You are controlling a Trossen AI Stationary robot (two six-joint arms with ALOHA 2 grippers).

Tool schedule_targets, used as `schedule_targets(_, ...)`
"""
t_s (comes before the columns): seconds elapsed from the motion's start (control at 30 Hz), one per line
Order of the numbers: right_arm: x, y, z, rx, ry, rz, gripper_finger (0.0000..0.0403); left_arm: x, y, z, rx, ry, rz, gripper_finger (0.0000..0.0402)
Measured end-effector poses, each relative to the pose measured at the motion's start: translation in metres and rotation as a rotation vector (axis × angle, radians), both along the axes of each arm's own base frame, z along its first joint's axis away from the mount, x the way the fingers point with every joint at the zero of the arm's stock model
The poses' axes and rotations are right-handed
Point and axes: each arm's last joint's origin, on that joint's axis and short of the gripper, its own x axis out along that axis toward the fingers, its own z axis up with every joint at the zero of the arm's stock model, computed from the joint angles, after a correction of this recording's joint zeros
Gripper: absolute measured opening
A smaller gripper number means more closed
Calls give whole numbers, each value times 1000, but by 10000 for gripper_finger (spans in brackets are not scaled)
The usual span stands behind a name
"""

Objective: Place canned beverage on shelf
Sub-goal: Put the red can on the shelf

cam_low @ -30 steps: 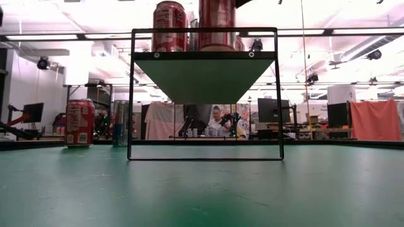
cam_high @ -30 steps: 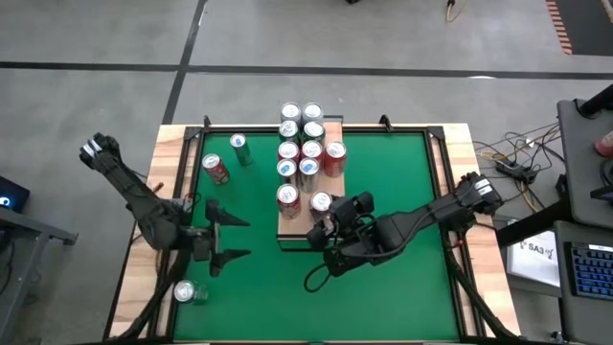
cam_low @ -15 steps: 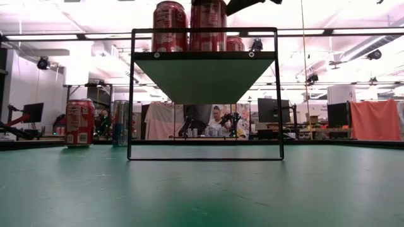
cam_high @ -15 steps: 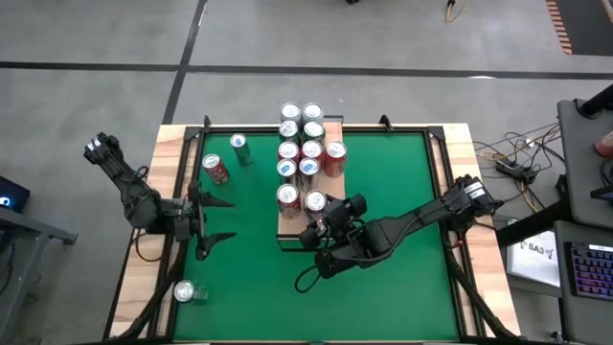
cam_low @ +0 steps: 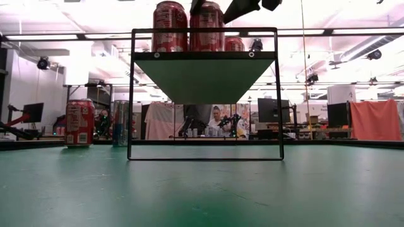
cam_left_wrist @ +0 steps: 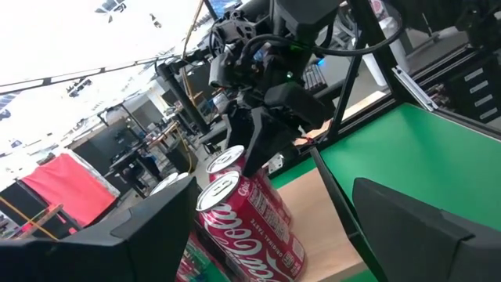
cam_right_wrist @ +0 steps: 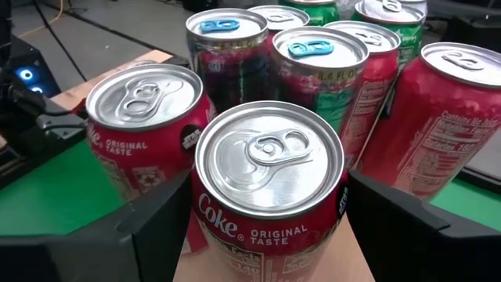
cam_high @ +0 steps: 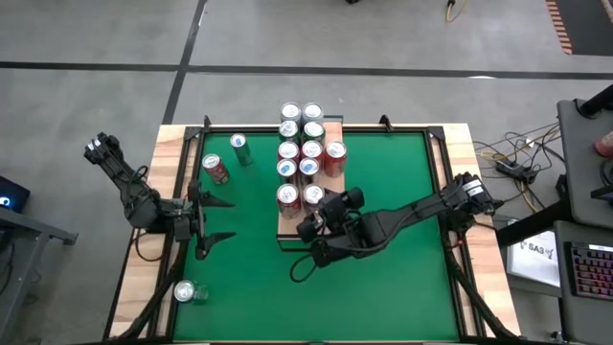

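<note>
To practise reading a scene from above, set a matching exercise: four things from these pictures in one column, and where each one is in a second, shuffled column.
Things:
1. Coke can between the right gripper's fingers
2. silver can standing upright
3. green can
4. left gripper

Places:
A. near-left corner of the green mat
B. over the mat's left side, holding nothing
C. near end of the shelf
D. far-left part of the mat, beside a red can

Pairs: 1-C, 2-A, 3-D, 4-B
</note>
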Motion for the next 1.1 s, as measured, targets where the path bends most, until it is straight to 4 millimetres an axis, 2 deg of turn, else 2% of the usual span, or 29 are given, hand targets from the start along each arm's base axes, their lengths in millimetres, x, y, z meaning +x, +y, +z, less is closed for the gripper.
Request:
schedule_targets(0.33, 0, -1, 1, 23, 17, 21, 294, 0, 0, 0, 0, 0, 0, 325)
schedule_targets(0.73, 0, 0, 0, 68, 34, 50, 350, 0, 0, 0, -6, -1, 0, 325)
schedule_targets(0.87, -2, 0, 6, 70, 18, 49, 350, 0, 0, 0, -9, -1, -1, 325)
schedule_targets(1.1, -4, 1, 34, 51, -20, 84, 343, 0, 0, 0, -9, -1, -1, 325)
